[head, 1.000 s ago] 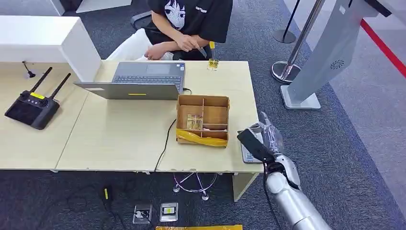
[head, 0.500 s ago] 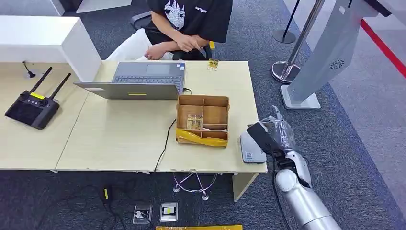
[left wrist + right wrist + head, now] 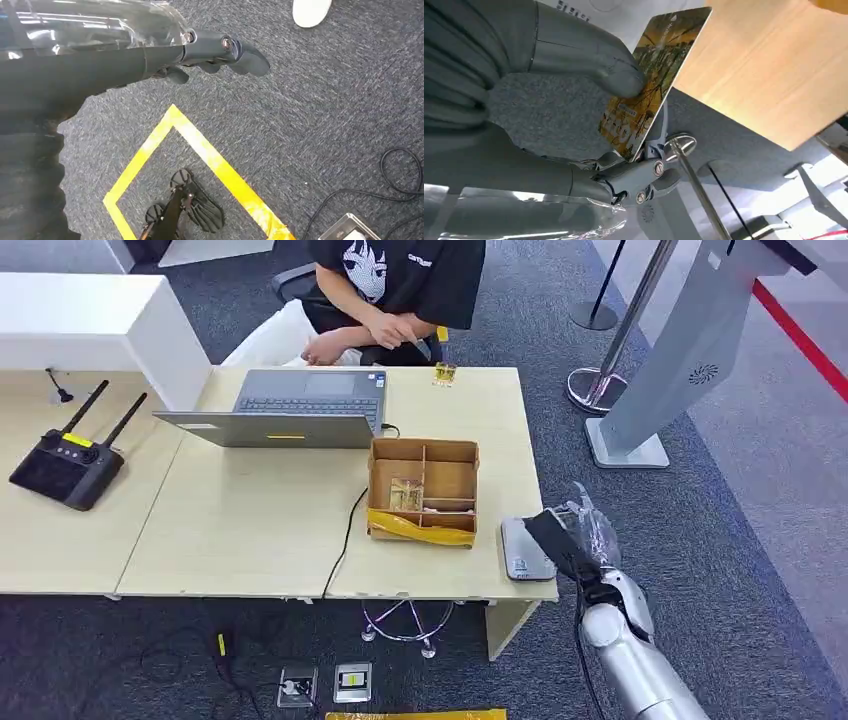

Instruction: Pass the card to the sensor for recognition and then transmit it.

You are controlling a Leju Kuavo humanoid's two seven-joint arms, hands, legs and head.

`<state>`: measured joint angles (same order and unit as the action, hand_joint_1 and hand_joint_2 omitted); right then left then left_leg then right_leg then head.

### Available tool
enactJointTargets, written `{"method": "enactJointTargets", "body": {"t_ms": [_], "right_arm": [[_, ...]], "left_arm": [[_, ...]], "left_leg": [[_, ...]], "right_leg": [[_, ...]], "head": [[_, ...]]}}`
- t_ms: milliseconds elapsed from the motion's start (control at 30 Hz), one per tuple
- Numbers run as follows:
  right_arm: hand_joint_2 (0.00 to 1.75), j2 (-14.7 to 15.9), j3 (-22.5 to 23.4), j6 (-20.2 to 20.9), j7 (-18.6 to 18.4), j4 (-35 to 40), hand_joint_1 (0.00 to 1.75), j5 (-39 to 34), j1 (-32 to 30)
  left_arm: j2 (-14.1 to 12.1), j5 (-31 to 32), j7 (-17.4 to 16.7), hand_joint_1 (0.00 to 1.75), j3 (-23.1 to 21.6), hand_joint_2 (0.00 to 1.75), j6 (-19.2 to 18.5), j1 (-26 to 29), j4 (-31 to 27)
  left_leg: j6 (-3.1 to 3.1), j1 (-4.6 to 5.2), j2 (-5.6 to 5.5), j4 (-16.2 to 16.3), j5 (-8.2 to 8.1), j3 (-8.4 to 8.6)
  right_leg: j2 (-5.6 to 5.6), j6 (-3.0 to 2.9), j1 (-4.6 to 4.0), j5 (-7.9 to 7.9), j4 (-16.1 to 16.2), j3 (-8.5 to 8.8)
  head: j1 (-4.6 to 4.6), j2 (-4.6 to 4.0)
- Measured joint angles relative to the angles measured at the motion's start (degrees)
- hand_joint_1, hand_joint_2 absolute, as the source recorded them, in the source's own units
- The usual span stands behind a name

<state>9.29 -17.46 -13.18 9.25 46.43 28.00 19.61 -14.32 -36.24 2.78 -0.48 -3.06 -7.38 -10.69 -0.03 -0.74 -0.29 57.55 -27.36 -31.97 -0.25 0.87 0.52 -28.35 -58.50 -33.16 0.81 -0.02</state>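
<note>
The right hand [image 3: 580, 535] holds the card [image 3: 651, 82] pinched between thumb and fingers, just off the table's right edge, with the grey sensor [image 3: 522, 548] lying flat on the near right corner of the table [image 3: 250, 530], immediately to the hand's left. The card's long axis runs out past the fingertips toward the table (its free end is not yet over the wood), so the next move probably calls for a short leftward carry. The left hand [image 3: 220, 50] hangs over the carpet, fingers open, holding nothing.
</note>
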Motion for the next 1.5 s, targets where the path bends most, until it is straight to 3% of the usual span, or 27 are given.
{"method": "enactJointTargets", "body": {"t_ms": [367, 600, 767, 867, 967, 1033, 1200, 1400, 1500], "right_arm": [[1.75, -0.07, 0.07, 1.18, 0.44, -6.19, 1.75, -1.64, 1.43], [1.75, -0.09, 0.11, 1.99, -1.09, -6.41, 1.75, -2.38, 1.91], [1.75, -0.09, 0.61, 1.48, -0.17, -6.36, 1.75, -2.84, 1.94], [1.75, 0.09, 1.16, 2.14, -1.93, -2.92, 1.75, -3.39, 1.82], [1.75, 1.01, 2.45, 6.64, -6.23, 5.95, 1.75, -3.37, 2.96], [1.75, 1.25, 2.97, 9.23, -6.43, 9.95, 1.75, -3.28, 5.48], [1.75, -0.25, 2.89, 10.69, -0.18, 12.30, 1.75, -1.14, 17.05], [1.75, -1.88, 2.71, 9.92, 2.43, 11.58, 1.75, -0.85, 23.05], [1.75, -3.47, 2.58, 10.33, 4.90, 7.42, 1.75, -0.62, 29.13]], "left_arm": [[-0.24, 0.00, -0.55, 0.00, -0.04, 1.75, 0.00, 0.00, 0.00], [-0.26, 0.00, -0.57, 0.00, -0.04, 1.75, 0.07, 0.00, 0.00], [-0.26, 0.00, -0.57, 0.00, -0.13, 1.75, 0.04, 0.01, 0.00], [-0.26, 0.00, -0.55, 0.00, -0.63, 1.75, -0.02, 0.02, 0.00], [-0.24, 0.13, -0.02, 0.00, -0.74, 1.75, -0.55, 0.05, 0.00], [-0.24, 0.46, 0.59, 0.00, -0.96, 1.75, -1.07, 0.07, 0.00], [-0.07, 1.27, 2.60, 0.00, -1.79, 1.75, -2.77, -0.06, 0.00], [0.26, 1.53, 2.64, 0.00, -2.51, 1.75, -2.93, 0.00, 0.00], [0.33, 2.45, 2.25, 0.00, -3.10, 1.75, -2.93, -0.86, 0.00]], "left_leg": [[-0.02, 0.00, 0.01, 0.00, -0.02, 0.04], [-0.02, 0.00, 0.01, 0.00, -0.01, 0.06], [-0.02, 0.00, 0.01, 0.00, -0.01, 0.05], [-0.01, 0.02, 0.00, 0.01, -0.01, 0.01], [-0.01, 0.02, 0.01, 0.01, 0.00, -0.01], [-0.01, 0.01, 0.07, 0.01, 0.00, 0.01], [0.00, 0.01, 0.15, 0.01, 0.06, 0.04], [0.02, 0.00, -0.01, 0.01, 0.08, -0.13], [0.02, 0.04, 0.08, 0.01, 0.09, -0.17]], "right_leg": [[0.03, 0.00, 0.00, 0.00, 0.00, 0.02], [0.02, 0.00, 0.00, 0.00, 0.00, 0.05], [0.02, 0.00, 0.00, 0.00, 0.00, 0.05], [0.01, 0.02, 0.03, 0.03, -0.01, 0.04], [0.03, 0.02, 0.03, 0.04, -0.02, 0.03], [0.07, 0.01, 0.03, 0.05, -0.02, 0.04], [0.16, -0.02, 0.01, 0.13, -0.02, -0.03], [-0.02, -0.02, 0.01, 0.13, -0.03, -0.05], [0.03, -0.04, 0.04, 0.17, -0.03, -0.19]], "head": [[0.00, 0.00], [0.00, 0.00], [0.02, 0.00], [0.00, 0.00], [0.02, 0.00], [0.02, 0.00], [0.00, 0.00], [0.02, 0.00], [0.00, 0.00]]}}
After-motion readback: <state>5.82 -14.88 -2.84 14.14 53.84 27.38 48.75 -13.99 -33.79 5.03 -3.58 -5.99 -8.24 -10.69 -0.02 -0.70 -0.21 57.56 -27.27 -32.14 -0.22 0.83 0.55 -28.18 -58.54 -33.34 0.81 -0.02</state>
